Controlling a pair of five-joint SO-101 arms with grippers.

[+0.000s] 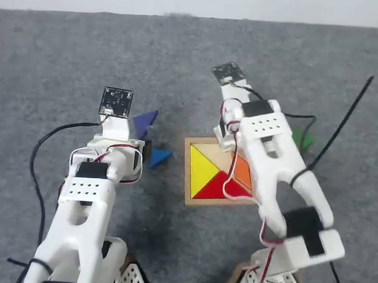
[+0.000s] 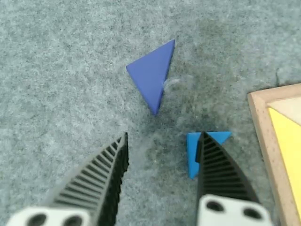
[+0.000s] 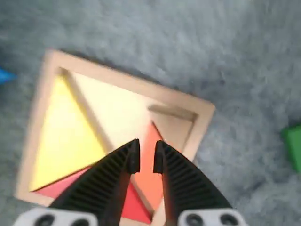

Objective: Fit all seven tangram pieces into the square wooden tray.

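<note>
The left gripper (image 2: 163,139) was wide open. A light blue triangle (image 2: 191,153) lay partly behind one finger, a dark blue triangle (image 2: 153,77) near mid-frame.

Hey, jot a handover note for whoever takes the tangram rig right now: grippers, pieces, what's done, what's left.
Left gripper: open, empty, low over the mat, light blue triangle at one fingertip, dark blue triangle just beyond.
Right gripper: nearly shut, empty, above the tray.
Done: yellow piece, red piece and orange piece lie in the tray.
Left: both blue triangles and the green piece are on the mat, on opposite sides of the tray.
</note>
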